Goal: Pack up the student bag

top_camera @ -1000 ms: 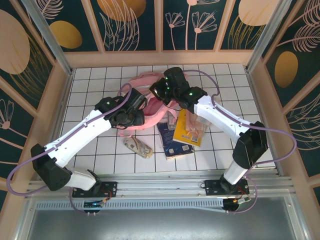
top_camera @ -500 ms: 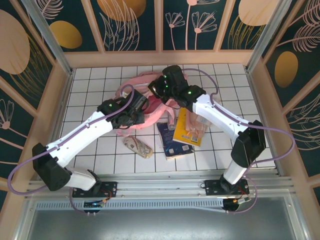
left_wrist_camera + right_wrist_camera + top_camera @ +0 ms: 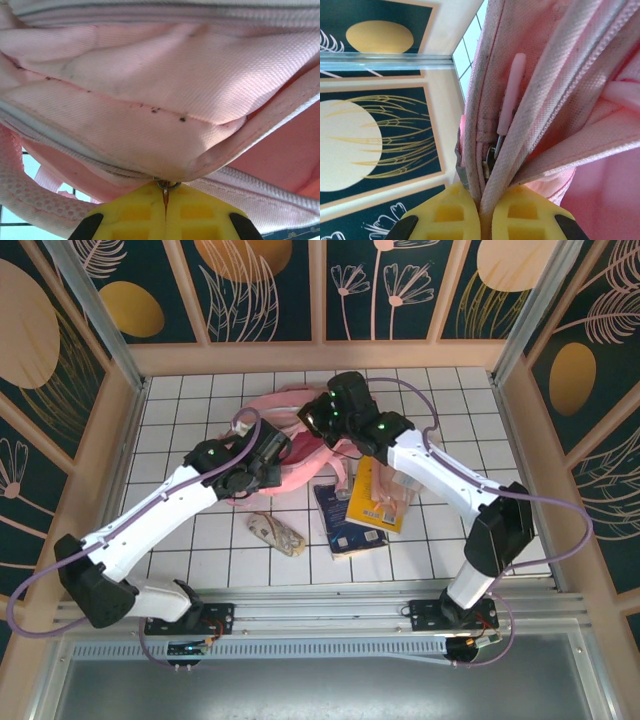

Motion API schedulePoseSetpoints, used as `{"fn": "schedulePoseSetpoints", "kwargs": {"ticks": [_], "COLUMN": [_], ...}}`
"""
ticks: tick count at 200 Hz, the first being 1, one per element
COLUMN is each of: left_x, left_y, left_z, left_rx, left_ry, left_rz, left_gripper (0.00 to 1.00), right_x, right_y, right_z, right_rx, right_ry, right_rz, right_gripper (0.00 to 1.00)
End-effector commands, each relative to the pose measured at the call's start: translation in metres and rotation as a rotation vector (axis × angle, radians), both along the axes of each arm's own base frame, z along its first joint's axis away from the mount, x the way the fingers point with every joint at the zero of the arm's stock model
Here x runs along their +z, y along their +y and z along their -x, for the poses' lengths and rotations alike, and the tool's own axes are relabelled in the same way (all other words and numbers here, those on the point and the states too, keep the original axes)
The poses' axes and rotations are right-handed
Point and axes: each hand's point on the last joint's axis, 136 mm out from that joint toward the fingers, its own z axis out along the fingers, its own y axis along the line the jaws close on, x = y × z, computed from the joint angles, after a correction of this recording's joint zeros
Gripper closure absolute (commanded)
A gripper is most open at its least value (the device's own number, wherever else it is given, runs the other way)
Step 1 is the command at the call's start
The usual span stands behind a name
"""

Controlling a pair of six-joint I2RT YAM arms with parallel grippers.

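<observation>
Nearest on the tiled bench (image 3: 430,555), lying loose: a small beige pouch (image 3: 275,534) and, just to its right, a few books (image 3: 350,520), a yellow one overlapping their far right. Beyond them, mid-bench, the pink bag (image 3: 300,475), slumped, with both arms meeting over it. Left fingers (image 3: 172,207) pressed together on the bag, pinching a zip pull by its small metal ring, with fabric draped above. Right fingers (image 3: 485,210) shut tight as well, nipping the bag's edge just beside the zip slider and its pink pull tab (image 3: 512,95). By the look of it, the opening step: two holds on the rim, nothing packed yet. To do it well, treat one hold as the anchor and draw the other away along the zip line, never across it, so the teeth part instead of jamming. Pull slowly and evenly, since thin fabric in a small pinch is likely to slip under a jerk. Lift a little while spreading, so the mouth gapes toward the near right, where the books wait. Avoid dragging the whole bag over the tiles. Farther back, mind the loose straps (image 3: 275,398) curled at the far side, which could snag a wrist.
</observation>
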Motion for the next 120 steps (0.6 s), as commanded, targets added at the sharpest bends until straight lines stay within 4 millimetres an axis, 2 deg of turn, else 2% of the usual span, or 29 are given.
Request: {"fn": "schedulePoseSetpoints", "kwargs": {"ticks": [1,27,39,47,78,90,100,109,120], "left_x": [0.008,0.001,0.002,0.003,0.018,0.027,0.032,0.038,0.045], "left_y": [0.048,0.064,0.067,0.067,0.072,0.066,0.05,0.033,0.016], "left_z": [0.009,0.008,0.007,0.005,-0.007,-0.013,-0.015,-0.016,-0.017], "left_rx": [0.02,0.006,-0.005,-0.012,-0.035,-0.058,-0.102,-0.137,-0.167], "left_ry": [-0.007,0.015,0.012,0.013,0.0,-0.013,-0.009,-0.005,-0.008], "left_rz": [-0.158,-0.113,-0.117,-0.118,-0.174,-0.154,-0.086,-0.006,0.084], "left_gripper": [1.0,1.0,1.0,1.0,1.0,1.0,1.0,1.0,1.0], "right_x": [0.082,0.068,0.058,0.054,0.032,0.02,0.026,0.039,0.066], "right_y": [-0.027,-0.053,-0.055,-0.072,-0.094,-0.098,-0.092,-0.083,-0.067], "right_z": [-0.002,0.002,0.01,0.005,0.013,0.017,0.022,0.028,0.044], "right_rx": [0.05,0.112,0.183,0.181,0.301,0.344,0.375,0.396,0.453], "right_ry": [-0.233,-0.233,-0.23,-0.242,-0.259,-0.234,-0.276,-0.342,-0.485], "right_rz": [-0.111,-0.037,0.0,0.046,0.164,0.177,0.17,0.154,0.115], "right_gripper": [1.0,1.0,1.0,1.0,1.0,1.0,1.0,0.73,0.57]}}
